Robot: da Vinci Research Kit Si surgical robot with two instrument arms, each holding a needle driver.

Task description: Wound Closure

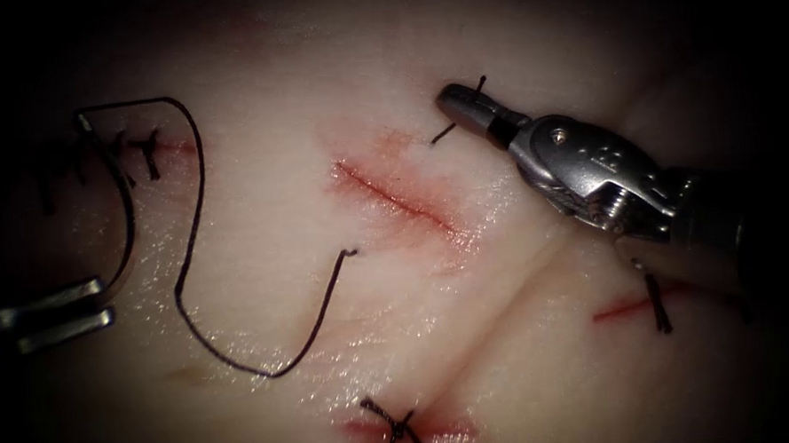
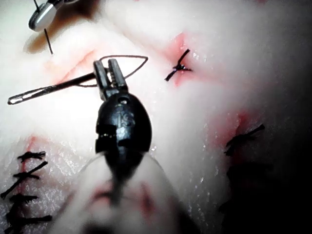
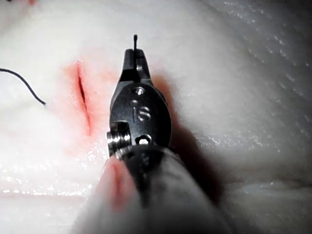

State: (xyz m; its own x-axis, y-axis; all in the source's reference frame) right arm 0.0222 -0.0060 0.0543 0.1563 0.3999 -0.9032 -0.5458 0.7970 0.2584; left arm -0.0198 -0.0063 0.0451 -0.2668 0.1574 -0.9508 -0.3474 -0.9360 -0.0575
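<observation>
The open cut (image 1: 395,197) runs aslant across the middle of the tissue (image 1: 472,369). At the far left, my left tool (image 1: 96,304) is shut on the curved needle (image 1: 129,215) near the end away from the thread. The needle is out of the tissue, arching up over it. Dark thread (image 1: 187,257) trails from the needle's upper end, loops down and around, and enters the tissue left of the cut. A short tail (image 1: 444,134) comes out right of the cut, and my right tool (image 1: 457,101) is shut on it. The left wrist view shows jaws gripping the needle (image 2: 51,88).
Finished stitches sit on other cuts: several at the upper left (image 1: 147,152), one at the bottom (image 1: 394,426), one at the right (image 1: 657,303). Red fluid stains the open cut's edges. The cut (image 3: 83,95) lies beside the right tool's jaws in its wrist view.
</observation>
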